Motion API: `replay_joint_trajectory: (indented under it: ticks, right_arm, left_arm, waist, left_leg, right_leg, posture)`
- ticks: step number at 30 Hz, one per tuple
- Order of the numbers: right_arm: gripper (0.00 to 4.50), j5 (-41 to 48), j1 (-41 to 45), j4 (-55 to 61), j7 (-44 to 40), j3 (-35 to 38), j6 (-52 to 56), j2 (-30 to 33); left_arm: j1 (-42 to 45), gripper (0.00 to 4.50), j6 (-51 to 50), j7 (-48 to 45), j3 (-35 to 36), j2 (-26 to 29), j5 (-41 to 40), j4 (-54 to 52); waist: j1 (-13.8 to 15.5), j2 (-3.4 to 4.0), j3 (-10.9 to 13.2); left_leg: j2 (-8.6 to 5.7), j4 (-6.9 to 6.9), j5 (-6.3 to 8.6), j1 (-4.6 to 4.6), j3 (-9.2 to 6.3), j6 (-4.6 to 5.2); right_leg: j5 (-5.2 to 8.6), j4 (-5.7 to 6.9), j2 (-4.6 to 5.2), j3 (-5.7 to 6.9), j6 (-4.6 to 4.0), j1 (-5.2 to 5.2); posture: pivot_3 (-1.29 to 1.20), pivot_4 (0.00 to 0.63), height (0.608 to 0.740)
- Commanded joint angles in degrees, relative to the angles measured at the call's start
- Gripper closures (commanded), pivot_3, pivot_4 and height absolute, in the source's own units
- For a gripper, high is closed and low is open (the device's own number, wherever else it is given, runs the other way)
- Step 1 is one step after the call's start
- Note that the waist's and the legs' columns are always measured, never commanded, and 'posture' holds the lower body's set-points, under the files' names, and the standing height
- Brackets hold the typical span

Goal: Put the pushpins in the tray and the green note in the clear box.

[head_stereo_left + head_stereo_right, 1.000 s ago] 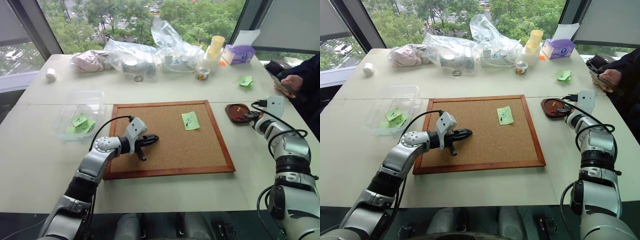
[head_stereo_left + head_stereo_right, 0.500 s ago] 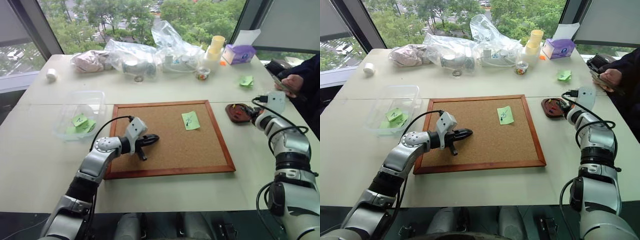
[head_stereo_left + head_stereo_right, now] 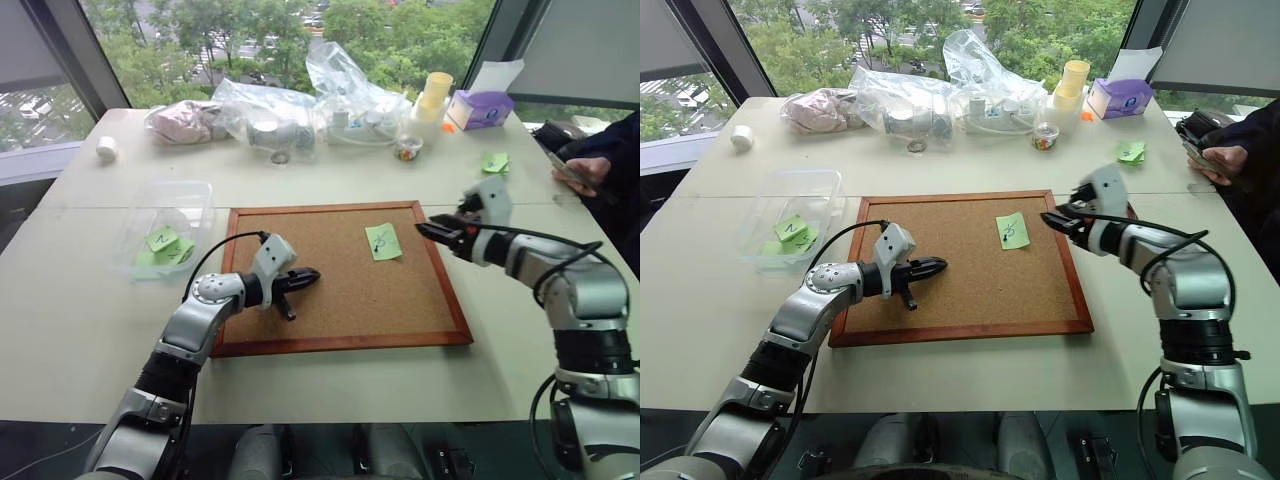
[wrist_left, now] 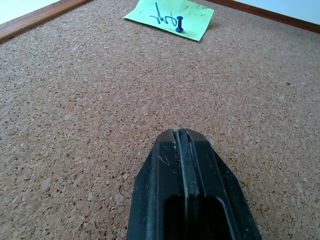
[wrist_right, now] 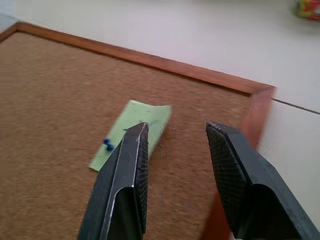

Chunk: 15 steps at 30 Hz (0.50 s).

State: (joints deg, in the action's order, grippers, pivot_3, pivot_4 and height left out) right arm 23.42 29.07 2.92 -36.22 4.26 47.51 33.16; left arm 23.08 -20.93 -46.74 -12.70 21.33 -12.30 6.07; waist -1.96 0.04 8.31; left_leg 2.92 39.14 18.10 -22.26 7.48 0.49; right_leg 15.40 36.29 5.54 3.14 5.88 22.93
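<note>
I've got the right gripper (image 5: 172, 145) part open to the right of the small light-green scribbled note (image 3: 381, 241) near the cork board's (image 3: 330, 300) far right corner — left gripper (image 4: 182, 145) pressed together (idle) — risking tearing paper off its blue pushpin (image 4: 179, 24).

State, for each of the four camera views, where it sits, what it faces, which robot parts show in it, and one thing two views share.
Left eye view: head camera, facing forward and down at the cork board; left gripper and right gripper show.
Right eye view: its stereo twin, same scene, both arms.
Left wrist view: looks along shut fingers over cork.
Right wrist view: looks between open fingers at the board's corner.
Shared: both wrist views show the green note with its blue pushpin.
</note>
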Motion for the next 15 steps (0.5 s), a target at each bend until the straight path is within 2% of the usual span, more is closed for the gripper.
replay_joint_trajectory:
  ticks: [1, 15]
  right_arm:
    - [2.68, -1.54, 0.53, 1.16, 0.53, -3.34, -1.69, -1.82]
    - [2.68, -6.92, 0.98, -7.03, -0.34, -9.42, -7.87, -5.78]
  left_arm:
    - [-1.79, 4.5, -2.33, 0.36, -1.73, 0.6, 2.29, 2.89]
    - [-3.36, 4.5, -3.51, 1.03, -1.12, 1.59, 1.88, 0.2]
  waist:
    - [0.04, 0.0, 0.0]
    - [-0.28, 0.0, 0.01]
  left_leg:
    - [-0.01, 0.0, 0.0, -0.01, 0.0, 0.0]
    - [-0.01, 0.0, -0.11, -0.09, 0.04, -0.19]
  right_leg:
    - [0.0, 0.0, 0.0, 0.0, 0.0, 0.01]
    - [0.0, -0.02, -0.01, 0.0, 0.0, 0.1]
  posture:
    - [0.0, 0.15, 0.74]
    - [0.0, 0.15, 0.74]
